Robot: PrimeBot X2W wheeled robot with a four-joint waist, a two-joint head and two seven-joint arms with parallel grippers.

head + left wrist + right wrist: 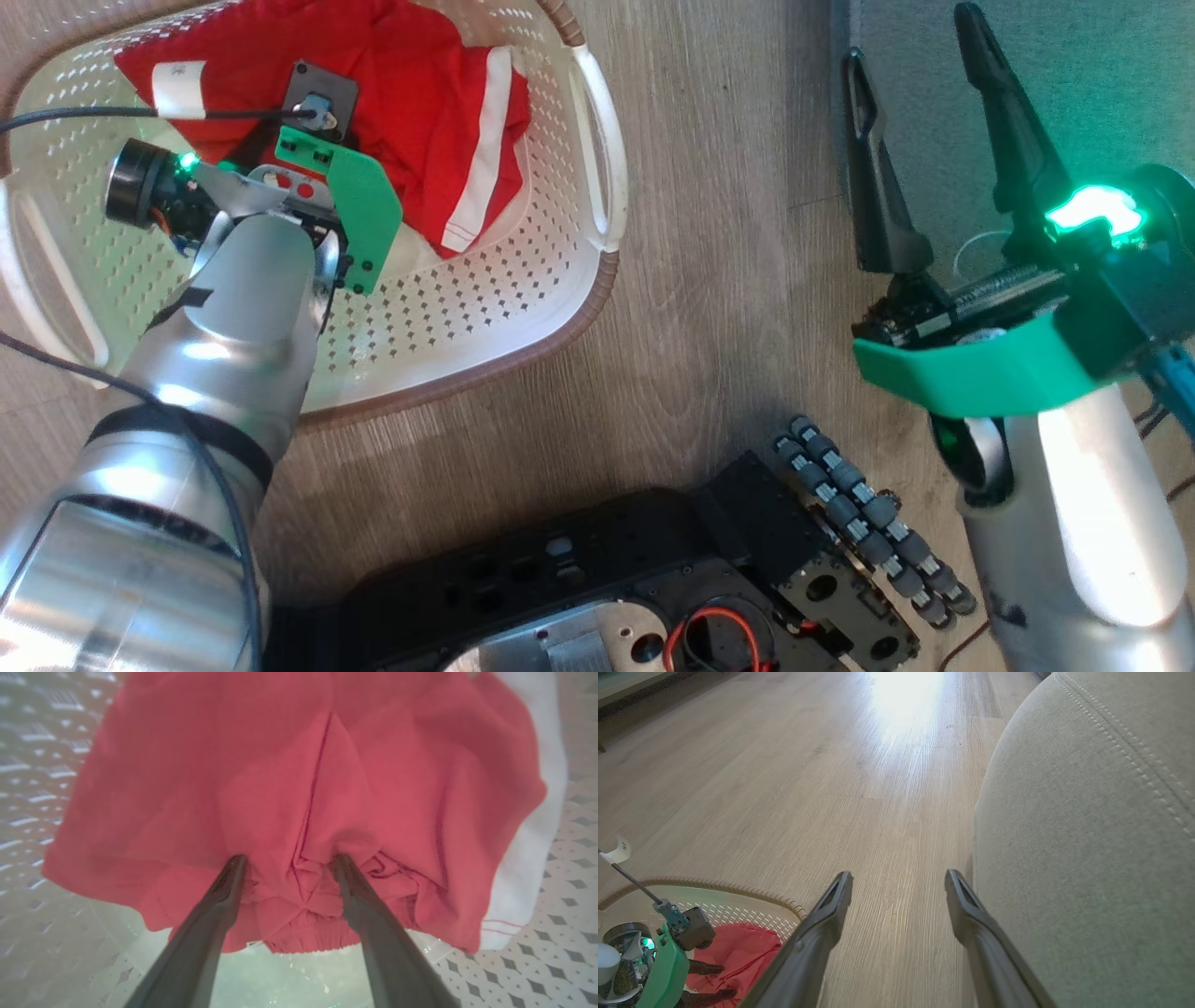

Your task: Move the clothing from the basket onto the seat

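The red clothing (pixel 420 103), with its white bands showing, lies bunched in the cream basket (pixel 523 308), toward the top of the basket as I see it from the head camera. The basket's near floor, with its holes, is bare. My left gripper (pixel 289 858) reaches down into the basket with its two dark fingers spread wide. Through the left wrist camera I see both tips pressed into the red cloth, with a gathered fold and a seam between them. The jaws are not closed on the fold.

The basket stands on a pale wood floor (pixel 728 280). To its right, well apart from it, is the rounded edge of the grey-green seat (pixel 1074 75), with no clothing on the part I can see. My right gripper (pixel 910 33) hangs at that edge, wide open and holding nothing. One finger is over the upholstery and the other is beside the seat's edge. The right wrist camera shows the seat's pale stitched seam just beside that gripper. The robot's dark base (pixel 607 579) sits at the bottom of the head view.
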